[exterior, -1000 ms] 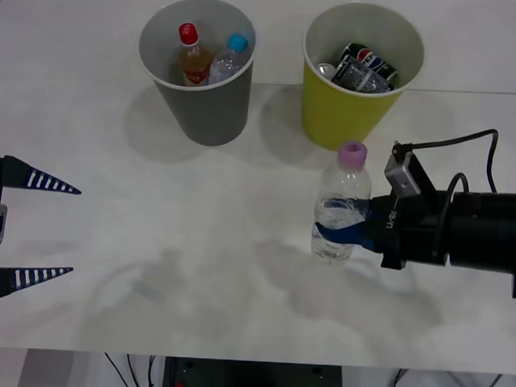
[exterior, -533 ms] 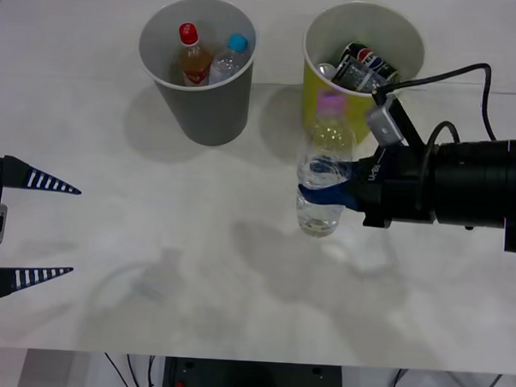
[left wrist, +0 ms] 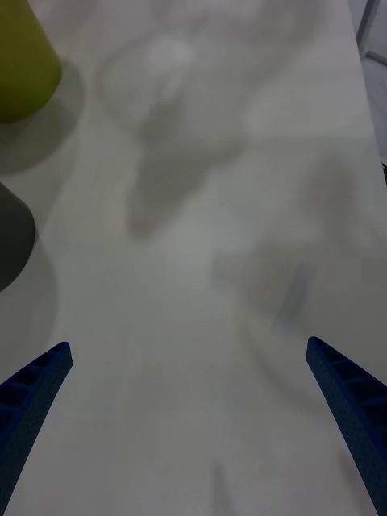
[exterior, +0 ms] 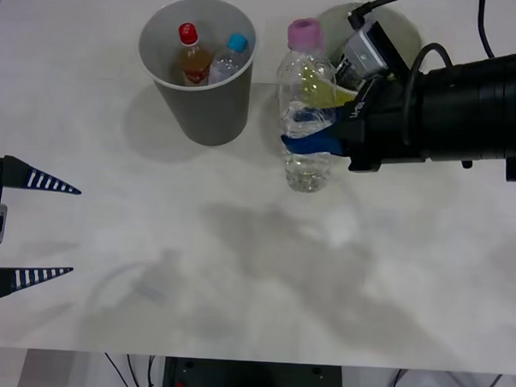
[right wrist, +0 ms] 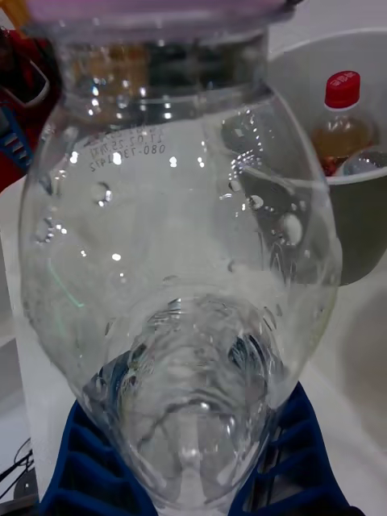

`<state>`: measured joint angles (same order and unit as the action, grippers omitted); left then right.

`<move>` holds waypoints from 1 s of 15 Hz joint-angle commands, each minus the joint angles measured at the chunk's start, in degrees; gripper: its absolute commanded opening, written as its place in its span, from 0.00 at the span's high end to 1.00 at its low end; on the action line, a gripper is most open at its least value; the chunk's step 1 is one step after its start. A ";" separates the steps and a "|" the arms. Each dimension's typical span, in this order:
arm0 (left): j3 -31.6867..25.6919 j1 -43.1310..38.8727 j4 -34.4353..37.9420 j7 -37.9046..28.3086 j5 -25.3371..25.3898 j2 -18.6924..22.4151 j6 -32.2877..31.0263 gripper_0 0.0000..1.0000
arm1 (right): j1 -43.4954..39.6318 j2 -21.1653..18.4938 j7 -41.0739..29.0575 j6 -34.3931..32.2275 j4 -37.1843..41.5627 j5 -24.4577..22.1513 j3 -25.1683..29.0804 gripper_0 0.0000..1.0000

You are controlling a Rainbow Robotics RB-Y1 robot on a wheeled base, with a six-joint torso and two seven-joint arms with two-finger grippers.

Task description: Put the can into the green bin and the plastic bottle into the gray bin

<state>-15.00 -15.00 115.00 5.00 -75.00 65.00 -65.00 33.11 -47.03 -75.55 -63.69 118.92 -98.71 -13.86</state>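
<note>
The plastic bottle (exterior: pixel 303 93), clear with a pink cap, hangs upright above the table with my right gripper (exterior: pixel 309 134) shut on its lower half. It sits between the gray bin (exterior: pixel 212 114) and the green bin (exterior: pixel 332 21), whose body my right arm mostly covers. In the right wrist view the plastic bottle (right wrist: pixel 177 242) stands between the blue fingers (right wrist: pixel 72 459), and the gray bin (right wrist: pixel 367 218) lies beyond it. The can is hidden. My left gripper (exterior: pixel 34 228) rests open at the table's left edge, holding nothing.
Inside the gray bin stand a red-capped bottle of orange liquid (exterior: pixel 191 58) and a blue-capped clear bottle (exterior: pixel 229 59). The left wrist view shows bare white table (left wrist: pixel 210 242), with the green bin (left wrist: pixel 24 56) and gray bin (left wrist: pixel 12 242) at one side.
My right gripper has lifted the plastic bottle off the table and carried it away from me and leftward, from in front of the green bin toward the gray bin. The left arm has not moved.
</note>
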 commanded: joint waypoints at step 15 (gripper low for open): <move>0.00 0.00 0.00 0.00 0.00 0.00 0.00 0.00 | 40.27 19.52 5.06 11.31 -46.33 -5.09 -19.36 1.00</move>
<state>-15.00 -15.00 115.00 5.00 -75.00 65.00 -65.00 72.28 -28.47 -70.97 -53.12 74.83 -103.66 -32.59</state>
